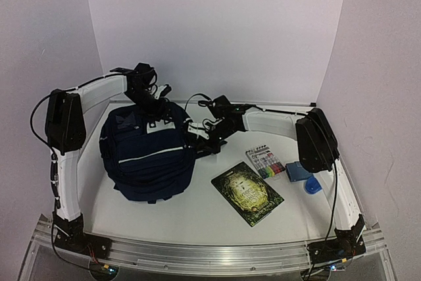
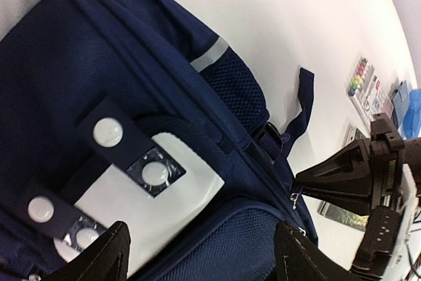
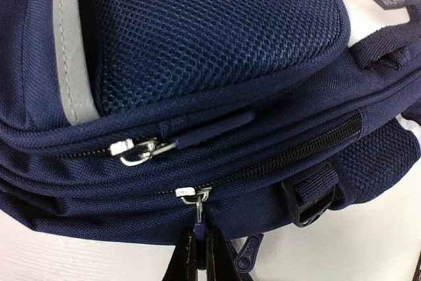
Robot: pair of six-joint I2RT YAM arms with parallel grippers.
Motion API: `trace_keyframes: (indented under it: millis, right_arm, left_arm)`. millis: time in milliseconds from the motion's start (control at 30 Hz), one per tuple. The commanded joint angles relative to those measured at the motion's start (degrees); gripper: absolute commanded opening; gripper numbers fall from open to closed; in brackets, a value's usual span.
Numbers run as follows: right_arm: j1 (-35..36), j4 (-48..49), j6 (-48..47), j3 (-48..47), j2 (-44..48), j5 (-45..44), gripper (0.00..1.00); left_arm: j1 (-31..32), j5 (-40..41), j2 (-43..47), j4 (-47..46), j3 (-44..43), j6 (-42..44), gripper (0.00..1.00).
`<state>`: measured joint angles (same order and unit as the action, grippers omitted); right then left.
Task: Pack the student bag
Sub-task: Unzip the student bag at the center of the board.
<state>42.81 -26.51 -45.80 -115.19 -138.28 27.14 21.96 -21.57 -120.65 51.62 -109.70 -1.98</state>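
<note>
Student bag (image 1: 148, 156): lies left of centre on the white table (image 1: 197, 218). Left arm: arches over the bag's far end, left gripper (image 2: 204, 255) pointing down above the white patch (image 2: 187, 179), fingers spread wide, gripping nothing. Right arm: reaches in low from the right, right gripper (image 3: 198, 245) pinched closed on the lower zipper pull (image 3: 197, 225) at the bag's side.

Entry: student bag (image 1: 148, 159), navy fabric, thin white stripes, white patch with round snaps, mesh side pocket. Lies bulging on the bench (image 1: 197, 218), left of centre, patch end to the far side. Lower side zip (image 3: 283, 156): teeth meshed.
</note>
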Motion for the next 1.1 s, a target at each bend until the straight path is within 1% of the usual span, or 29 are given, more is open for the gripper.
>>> trace_keyframes:
  millis: [0,67,133,233,267,367,467,567,633,700,733,767,900,1000,1067]
  right_arm:
    - [0.35,2.57,3.96,1.11,4.80,-1.55,0.00]
    - [0.40,3.06,4.63,1.39,5.07,-1.50,0.00]
    - [0.44,3.42,5.45,1.56,5.19,-1.53,0.00]
    - [0.60,3.83,6.80,1.72,5.23,-2.07,0.00]
    - [0.68,3.98,7.12,1.87,5.29,-2.24,0.00]
    - [1.05,4.96,8.06,2.62,5.65,-2.88,0.00]
    - [1.44,5.88,8.94,3.14,5.99,-3.81,0.00]
    - [1.74,6.55,9.87,3.20,6.00,-4.45,0.00]
    - [1.89,6.65,10.32,3.30,6.13,-4.84,0.00]
    - [1.93,6.67,11.00,3.53,6.38,-5.21,0.00]
    - [1.91,6.65,11.36,3.76,6.53,-5.41,0.00]
    - [1.92,6.65,11.68,4.07,6.78,-5.56,0.00]
    - [2.02,6.65,12.85,7.09,8.98,-5.89,0.00]
    - [2.02,6.65,13.05,11.78,12.03,-5.51,0.00]
    - [2.09,6.70,13.56,14.94,13.85,-5.07,0.00]
  left_arm:
    - [0.99,-2.97,-2.69,1.41,-3.41,4.17,0.75]
    - [1.93,0.68,-3.67,1.36,-3.99,4.01,0.76]
    - [2.19,4.08,-5.10,1.19,-5.95,2.04,0.77]
    - [2.22,9.28,-8.37,2.46,-12.04,-3.43,0.79]
    - [2.58,12.44,-9.30,2.79,-14.34,-5.34,0.79]
    - [3.55,17.72,-11.45,3.20,-18.66,-9.81,0.80]
    - [5.04,22.16,-14.86,6.28,-23.15,-11.36,0.82]
    - [6.85,25.85,-16.53,7.24,-23.06,-11.83,0.82]
    - [7.32,26.67,-17.67,8.42,-23.22,-13.01,0.81]
    - [7.59,28.67,-18.72,10.13,-23.97,-14.61,0.79]
    - [7.68,30.22,-19.21,11.10,-24.32,-15.39,0.76]
    - [7.74,32.16,-19.81,12.24,-24.74,-16.29,0.71]
    - [7.34,39.68,-21.49,15.56,-25.74,-20.16,0.43]
    - [5.41,41.74,-22.56,17.47,-27.49,-24.10,0.24]
    - [3.40,41.79,-22.91,18.21,-28.18,-27.08,0.15]
